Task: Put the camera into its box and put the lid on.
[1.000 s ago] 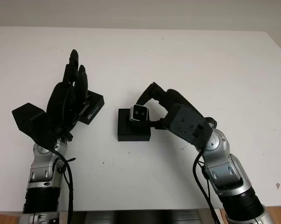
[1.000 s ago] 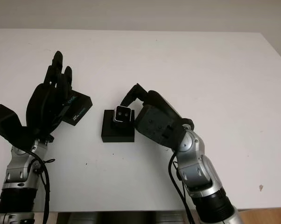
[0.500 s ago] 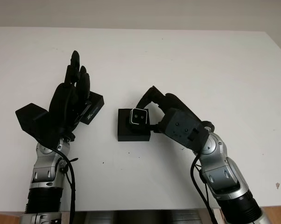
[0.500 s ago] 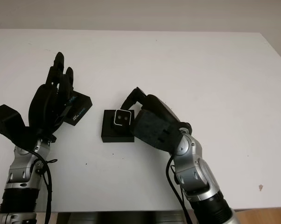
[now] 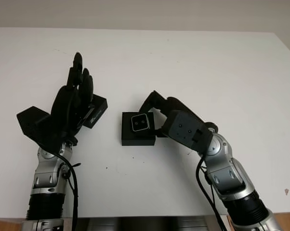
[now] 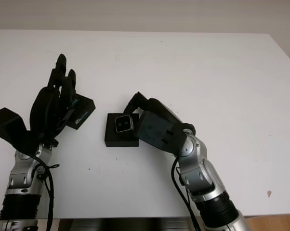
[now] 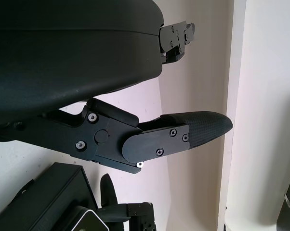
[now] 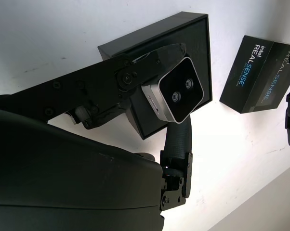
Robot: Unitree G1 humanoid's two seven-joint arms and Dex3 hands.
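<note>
A small silver camera sits between the fingers of my right hand, lens facing up. It is low over the open black box in the middle of the table; I cannot tell whether it touches the box. In the right wrist view the camera is tilted over the box, with a finger on each side. The black lid printed RealSense lies left of the box. My left hand is held up, open, just left of the lid.
The white table spreads wide to the back and right. Its front edge runs close behind both forearms. A small dark speck marks the table at the front right.
My right hand has lowered the camera and turned it slightly, closer into the box. The left hand has shifted only slightly.
</note>
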